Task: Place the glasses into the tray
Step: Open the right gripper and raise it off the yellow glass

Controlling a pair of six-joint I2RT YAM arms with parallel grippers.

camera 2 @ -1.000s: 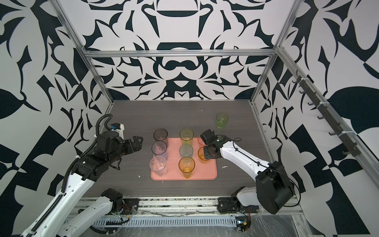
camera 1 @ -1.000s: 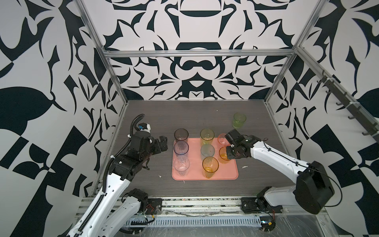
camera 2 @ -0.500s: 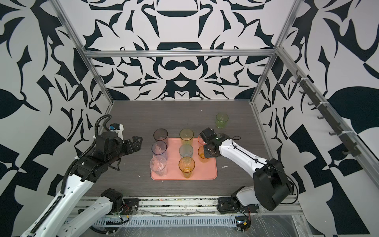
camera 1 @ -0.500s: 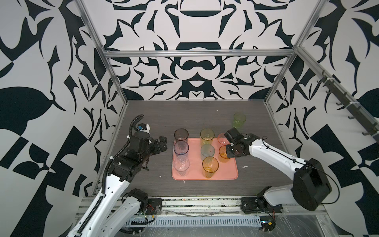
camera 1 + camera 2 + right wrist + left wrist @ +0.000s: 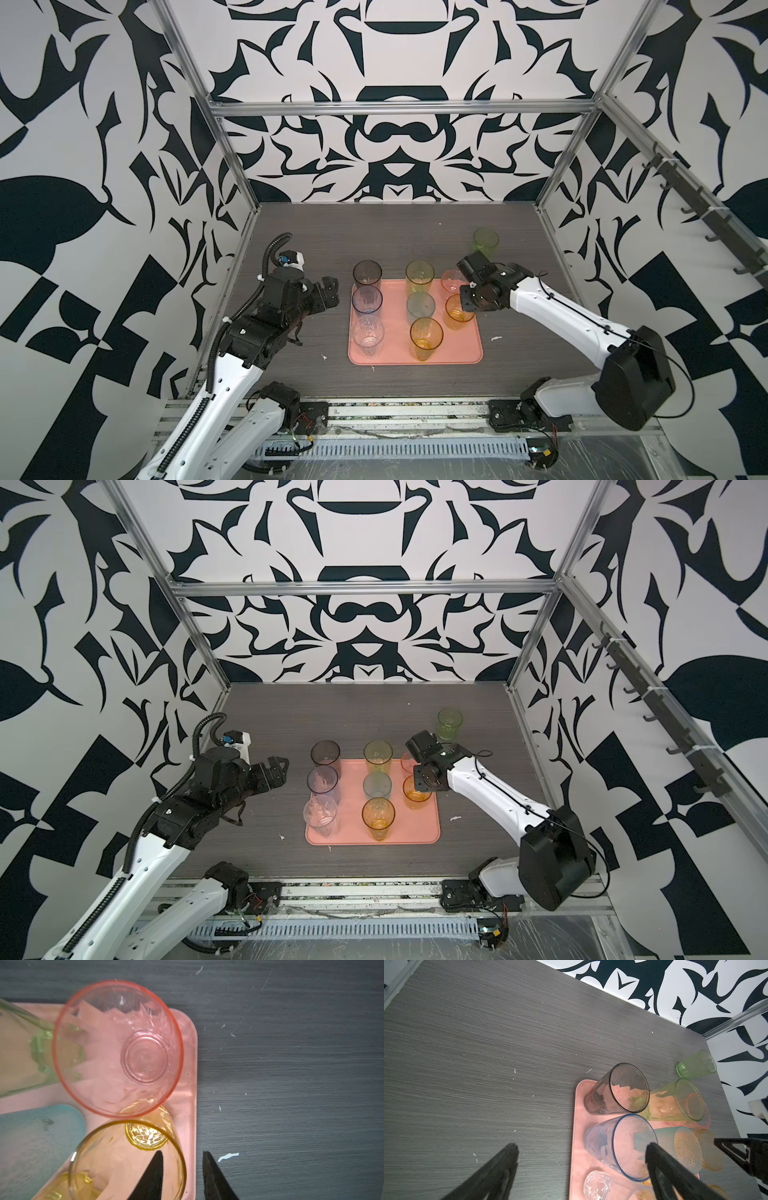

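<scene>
right fingers (image 5: 153, 1172) just parted off amber glass (image 5: 116, 1157), now in tray (image 5: 188, 1076) | left fingers (image 5: 500, 1172) apart, empty | green glass (image 5: 485, 243) left on counter (image 5: 395, 224)

White flecks (image 5: 228, 1156), perhaps paper, dot the table (image 5: 395, 232).

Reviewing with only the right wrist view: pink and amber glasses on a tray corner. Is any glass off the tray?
Observer: Yes, a short green glass stands on the table beyond the tray's far right corner.
Operator: What's on the tray's left side?
Observer: A column of three tall ones: smoky grey glass, blue glass, clear glass.
Operator: And the left tool?
Observer: The left tool hangs open left of that column, holding nothing.
</scene>
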